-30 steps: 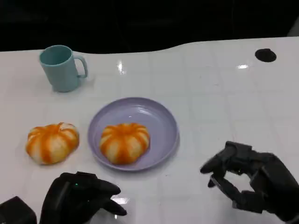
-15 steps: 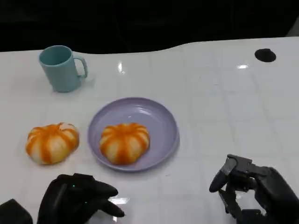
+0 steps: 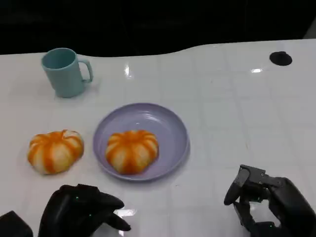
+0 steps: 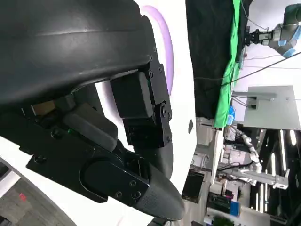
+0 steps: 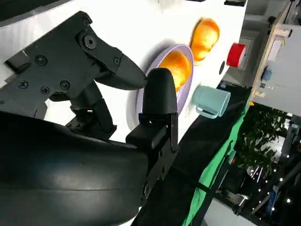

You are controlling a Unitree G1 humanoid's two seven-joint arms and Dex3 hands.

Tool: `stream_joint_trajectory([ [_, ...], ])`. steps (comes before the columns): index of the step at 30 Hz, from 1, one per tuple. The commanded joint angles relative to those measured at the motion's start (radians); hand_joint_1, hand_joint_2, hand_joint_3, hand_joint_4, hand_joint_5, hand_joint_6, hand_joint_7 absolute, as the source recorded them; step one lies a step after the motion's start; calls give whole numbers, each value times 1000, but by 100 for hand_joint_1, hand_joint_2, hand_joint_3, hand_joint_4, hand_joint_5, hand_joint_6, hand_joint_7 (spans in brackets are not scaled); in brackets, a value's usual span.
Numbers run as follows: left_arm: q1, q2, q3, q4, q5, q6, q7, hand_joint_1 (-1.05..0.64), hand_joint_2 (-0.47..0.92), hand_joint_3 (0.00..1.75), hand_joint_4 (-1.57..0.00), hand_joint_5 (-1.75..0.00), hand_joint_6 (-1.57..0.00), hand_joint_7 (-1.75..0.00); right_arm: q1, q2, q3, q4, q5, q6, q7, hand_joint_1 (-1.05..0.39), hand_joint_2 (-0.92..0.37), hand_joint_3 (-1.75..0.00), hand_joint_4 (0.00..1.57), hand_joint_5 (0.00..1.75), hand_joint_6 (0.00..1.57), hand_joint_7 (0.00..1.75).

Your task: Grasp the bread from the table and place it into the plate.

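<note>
Bread (image 3: pixel 132 150) sits in the lilac plate (image 3: pixel 170 123); a second bun (image 3: pixel 55 150) lies on the table just left of it, a teal mug (image 3: pixel 65 72) behind. Both hands are empty — the left hand (image 3: pixel 81 211) spread low, unmoved; the right hand (image 3: pixel 269 205), fingers nearly closed, has drawn back toward the table's near edge.

Left wrist view: the plate's rim (image 4: pixel 165 42) beyond the fingers (image 4: pixel 141 141).

Right wrist view: bread, bun and mug past the nearly closed fingers (image 5: pixel 157 94).

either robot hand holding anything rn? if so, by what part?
Nothing is held. The left robot hand and right robot hand both sit empty near the table's front edge; one bread lies in the plate, the other bread on the table.
</note>
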Motion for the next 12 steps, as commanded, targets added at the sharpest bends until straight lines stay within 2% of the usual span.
stream_joint_trajectory([
  [1, -2, 13, 4, 4, 2, -6, 3, -105, 76, 0, -157, -36, -157, -14, -12, -5, -9, 20, 1, -13, 6, -18, -45, -131, 87, 175, 69, 157],
  [12, -2, 12, 5, 3, -1, -2, 0, -105, 76, 0, -157, -36, -157, -15, -12, -2, -4, 8, -1, -7, 12, -19, -49, -122, 85, 175, 70, 153],
])
